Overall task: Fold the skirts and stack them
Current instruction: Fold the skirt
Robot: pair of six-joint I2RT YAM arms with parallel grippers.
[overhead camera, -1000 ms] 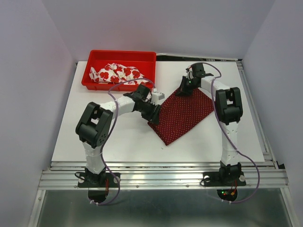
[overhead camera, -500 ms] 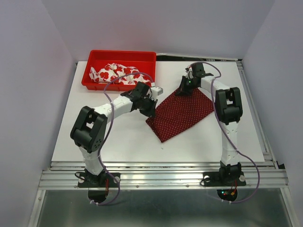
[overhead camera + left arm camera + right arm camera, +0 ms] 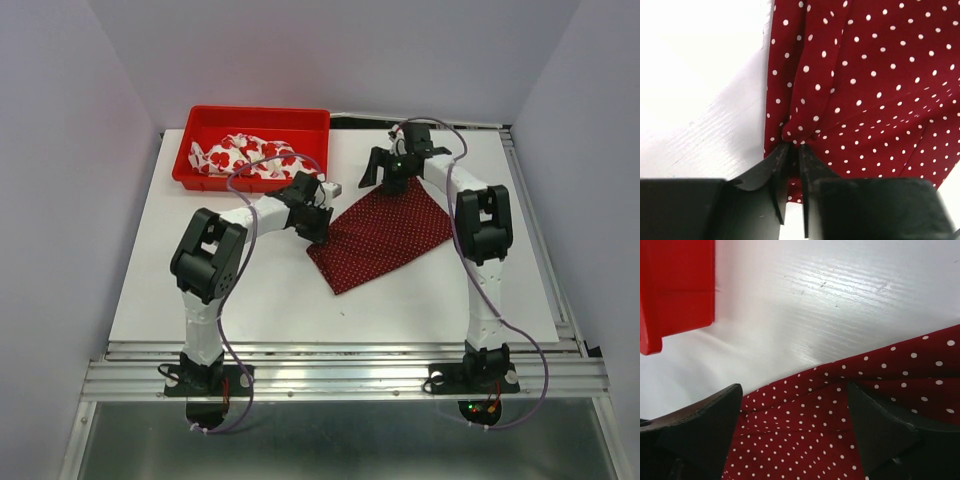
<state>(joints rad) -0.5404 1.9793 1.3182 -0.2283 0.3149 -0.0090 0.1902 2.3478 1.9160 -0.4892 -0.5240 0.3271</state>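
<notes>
The dark red polka-dot skirt (image 3: 385, 235) lies flat on the white table, right of centre. My left gripper (image 3: 318, 218) rests at its left edge; in the left wrist view the jaws (image 3: 792, 146) stand a narrow slit apart, with a pucker of the skirt (image 3: 865, 90) at their tips. Over the skirt's far corner my right gripper (image 3: 394, 176) is spread wide, and the cloth (image 3: 815, 440) lies loose between its fingers (image 3: 794, 389). The white skirt with red flowers (image 3: 245, 155) sits crumpled in the red tray (image 3: 255, 113).
The red tray stands at the table's back left, and its corner (image 3: 675, 290) shows in the right wrist view. Bare white table (image 3: 230, 290) stretches to the left of the skirt and in front of it. Grey walls close in both sides.
The right gripper has opened and let go of the skirt's far corner. The left gripper shut on the left edge, dragged it slightly away from me, then parted a little.
</notes>
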